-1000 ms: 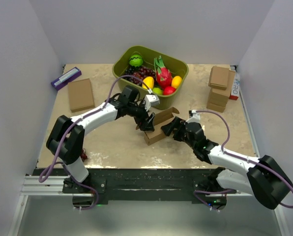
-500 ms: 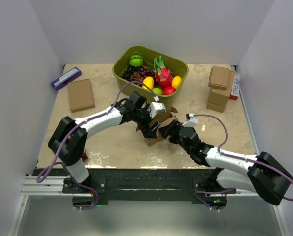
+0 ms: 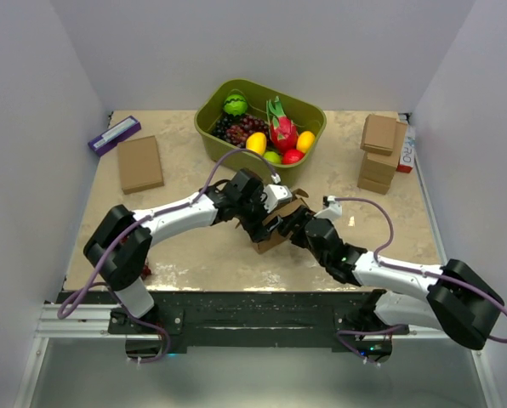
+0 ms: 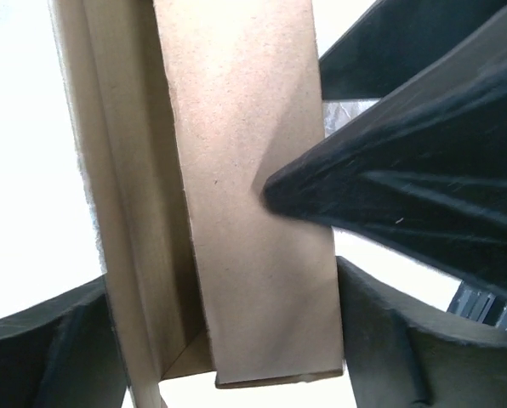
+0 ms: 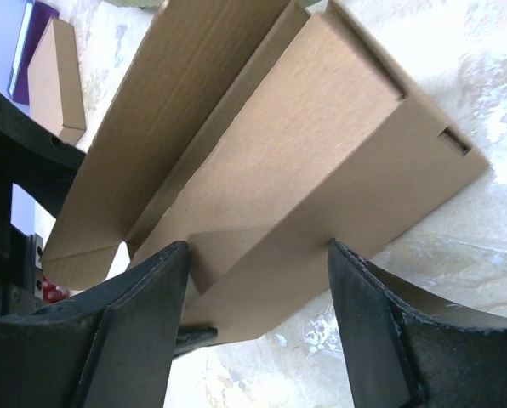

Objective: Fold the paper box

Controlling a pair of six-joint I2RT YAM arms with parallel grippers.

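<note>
Paper box (image 3: 271, 240) mostly hidden under left claw (image 3: 264, 223) and right claw (image 3: 294, 223) overhead.

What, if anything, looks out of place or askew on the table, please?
Nothing looks spilled or damaged. The paper box lies at a slant, half folded with flaps up, as expected mid-fold. The stack of small boxes at the far right is slightly uneven.

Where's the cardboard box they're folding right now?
From above, the paper box sits mid-table between the left gripper and the right gripper, just in front of the green fruit basket.
</note>
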